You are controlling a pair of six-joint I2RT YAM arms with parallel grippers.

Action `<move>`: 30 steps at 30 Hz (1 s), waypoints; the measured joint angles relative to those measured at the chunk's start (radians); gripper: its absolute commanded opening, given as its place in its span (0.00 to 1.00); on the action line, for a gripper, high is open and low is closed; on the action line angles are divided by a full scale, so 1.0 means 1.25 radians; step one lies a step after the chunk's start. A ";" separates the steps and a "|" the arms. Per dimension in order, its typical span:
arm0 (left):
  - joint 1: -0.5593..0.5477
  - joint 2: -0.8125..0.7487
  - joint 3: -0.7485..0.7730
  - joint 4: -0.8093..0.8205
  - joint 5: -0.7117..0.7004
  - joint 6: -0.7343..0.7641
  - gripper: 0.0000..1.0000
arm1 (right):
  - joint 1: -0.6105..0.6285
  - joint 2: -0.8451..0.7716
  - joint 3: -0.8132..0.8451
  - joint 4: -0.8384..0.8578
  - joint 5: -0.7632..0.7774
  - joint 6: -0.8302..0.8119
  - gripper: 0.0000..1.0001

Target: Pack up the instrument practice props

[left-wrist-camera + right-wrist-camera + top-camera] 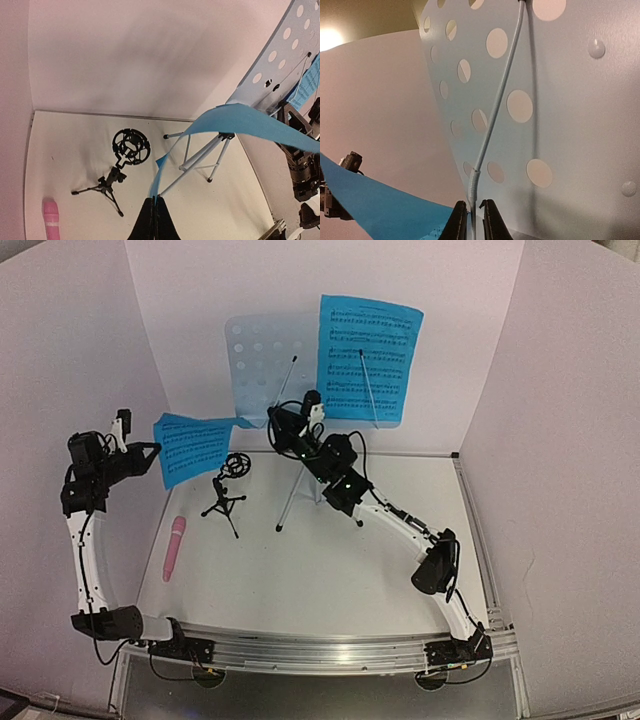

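Note:
My left gripper (pixel 143 453) is shut on the edge of a blue sheet-music page (pixel 195 448) and holds it in the air left of the stand; the left wrist view shows the pinch (pixel 154 200) and the page (pixel 240 121) curving away. A second blue page (pixel 368 358) rests on the pale perforated music stand (pixel 262 365). My right gripper (pixel 287 427) is at the stand's lower edge. In the right wrist view its fingers (pixel 474 205) close on the base of the stand's wire page holder (pixel 492 120). The pink microphone (pixel 174 548) lies at the front left. The black tripod mic stand (pixel 229 490) stands upright.
White walls enclose the table at the back and both sides. The stand's silver tripod legs (pixel 300 495) spread over the table's middle, beside my right arm (pixel 400 525). The mic stand (pixel 125 157) and pink microphone (pixel 51 220) lie below my left gripper.

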 measured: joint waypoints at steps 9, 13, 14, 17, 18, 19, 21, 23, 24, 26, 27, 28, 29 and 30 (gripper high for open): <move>0.000 -0.131 -0.199 -0.123 -0.034 -0.049 0.00 | 0.001 -0.004 -0.050 0.004 -0.016 0.003 0.21; 0.000 -0.132 -0.248 -0.175 -0.069 -0.045 0.00 | 0.004 -0.018 -0.068 0.004 -0.019 0.001 0.28; 0.000 -0.130 -0.262 -0.189 -0.080 -0.039 0.00 | 0.005 -0.023 -0.076 0.005 -0.019 0.001 0.30; 0.000 -0.117 -0.304 -0.230 -0.103 -0.013 0.00 | 0.006 -0.043 -0.101 0.004 -0.019 -0.001 0.35; 0.000 -0.110 -0.316 -0.243 -0.109 -0.003 0.00 | 0.007 -0.048 -0.106 0.005 -0.019 -0.002 0.37; 0.000 -0.103 -0.327 -0.253 -0.114 0.010 0.00 | 0.008 -0.052 -0.110 0.006 -0.019 -0.004 0.39; 0.000 -0.093 -0.354 -0.270 -0.129 0.044 0.00 | 0.011 -0.061 -0.120 0.007 -0.019 -0.007 0.41; 0.000 -0.082 -0.379 -0.289 -0.144 0.090 0.00 | 0.016 -0.072 -0.133 0.008 -0.020 -0.012 0.44; 0.000 -0.079 -0.388 -0.295 -0.150 0.110 0.00 | 0.018 -0.077 -0.139 0.008 -0.021 -0.014 0.44; 0.000 -0.074 -0.403 -0.308 -0.161 0.150 0.00 | 0.023 -0.088 -0.150 0.008 -0.023 -0.020 0.45; 0.000 -0.074 -0.407 -0.313 -0.167 0.165 0.00 | 0.024 -0.092 -0.154 0.009 -0.023 -0.023 0.45; 0.000 -0.074 -0.410 -0.314 -0.170 0.178 0.00 | 0.026 -0.097 -0.158 0.009 -0.023 -0.025 0.45; 0.000 -0.073 -0.411 -0.315 -0.171 0.188 0.00 | 0.027 -0.102 -0.162 0.009 -0.023 -0.027 0.45; 0.000 -0.071 -0.411 -0.317 -0.172 0.197 0.00 | 0.029 -0.106 -0.166 0.010 -0.023 -0.029 0.45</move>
